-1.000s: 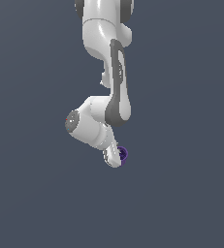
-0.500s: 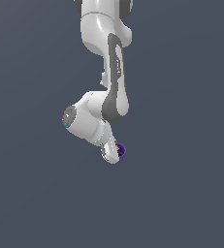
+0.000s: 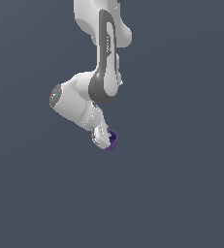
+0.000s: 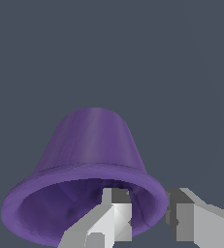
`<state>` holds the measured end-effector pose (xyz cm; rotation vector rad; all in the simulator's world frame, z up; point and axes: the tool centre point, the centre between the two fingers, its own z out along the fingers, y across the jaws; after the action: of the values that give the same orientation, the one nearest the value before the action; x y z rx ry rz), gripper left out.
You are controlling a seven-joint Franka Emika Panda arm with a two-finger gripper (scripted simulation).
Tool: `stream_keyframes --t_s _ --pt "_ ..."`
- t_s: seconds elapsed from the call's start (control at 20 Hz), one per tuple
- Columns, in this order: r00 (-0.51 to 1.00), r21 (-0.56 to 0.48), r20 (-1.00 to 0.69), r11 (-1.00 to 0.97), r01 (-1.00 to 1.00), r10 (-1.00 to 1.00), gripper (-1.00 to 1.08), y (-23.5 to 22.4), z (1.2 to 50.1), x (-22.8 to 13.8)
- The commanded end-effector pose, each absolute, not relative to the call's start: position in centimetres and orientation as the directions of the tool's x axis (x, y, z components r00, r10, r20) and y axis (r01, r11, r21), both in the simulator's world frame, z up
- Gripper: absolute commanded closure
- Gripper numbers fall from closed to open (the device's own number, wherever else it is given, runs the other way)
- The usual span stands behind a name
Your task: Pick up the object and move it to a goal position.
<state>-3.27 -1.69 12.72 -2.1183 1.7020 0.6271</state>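
The object is a small dark purple cup (image 3: 113, 140) with a flared rim and hollow inside. In the exterior view it sits at the tip of my gripper (image 3: 105, 141), below the white arm. In the wrist view the cup (image 4: 91, 145) takes up the lower left and middle of the frame and my gripper (image 4: 147, 213) pinches its rim: one finger (image 4: 114, 213) is inside the hollow, the other finger (image 4: 184, 218) is outside the wall. The gripper is shut on the cup's rim. No goal marker shows in either view.
The white and grey arm (image 3: 101, 53) hangs down from the top of the exterior view, its wrist bent toward the exterior view's left. Only a plain dark grey background (image 3: 181, 193) surrounds it.
The wrist and gripper with the cup have risen slightly and shifted a little to the exterior view's left over the last second. The cup stays held.
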Motion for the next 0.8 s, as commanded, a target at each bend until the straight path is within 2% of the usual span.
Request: stream_keyframes --t_s 0.0,0.75 --pt "0.18 0.001 -0.542 -0.215 -0.977 -0.821 1.08 -3.1 14.6 -4.8" --pt "0.179 0.002 -0.542 -0.215 -0.977 -0.821 1.08 -10.8 24.5 -13.3"
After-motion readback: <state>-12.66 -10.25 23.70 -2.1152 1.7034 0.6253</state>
